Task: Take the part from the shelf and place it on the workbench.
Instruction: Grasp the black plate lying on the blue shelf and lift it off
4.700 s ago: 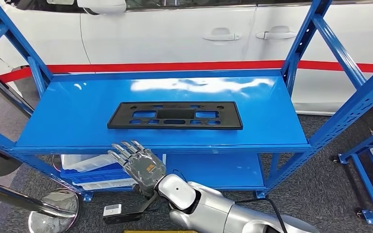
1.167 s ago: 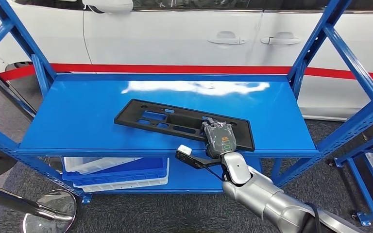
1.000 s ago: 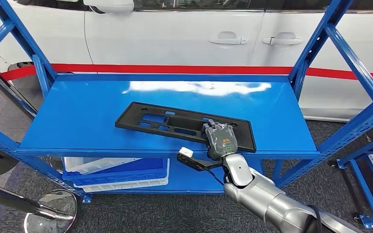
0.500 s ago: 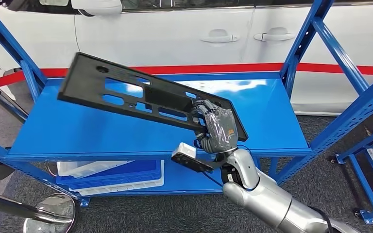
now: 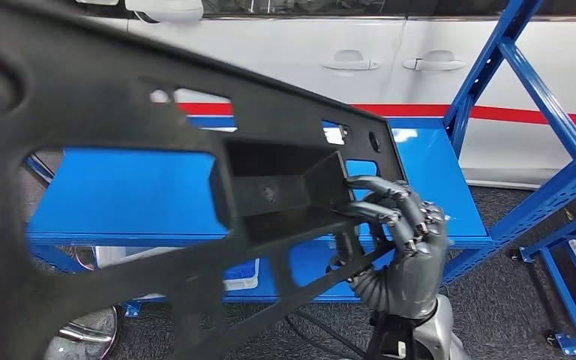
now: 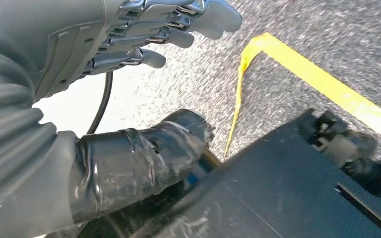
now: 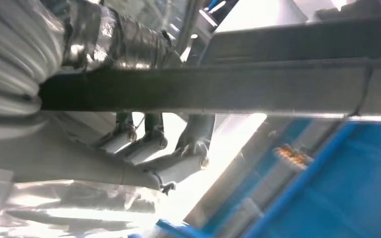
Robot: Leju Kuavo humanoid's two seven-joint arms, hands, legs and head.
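Part (image 5: 157, 172), a black plastic panel with cut-outs and a box-shaped recess, fills most of our head view, tilted and held up off the blue shelf (image 5: 120, 187), close to the camera. We see the right hand (image 5: 401, 255) grasping its lower right end, its fingers (image 5: 379, 214) wrapped over the panel's edge; from the right wrist the same dark edge (image 7: 218, 87) runs across the picture with the thumb pressed over it. Our left hand (image 6: 104, 74) hangs over speckled grey floor (image 6: 297, 34) crossed by a yellow line (image 6: 322, 82), its fingers (image 6: 173, 22) apart and holding nothing. Beyond the shelf stands a white car (image 5: 307, 52) behind a red barrier belt.
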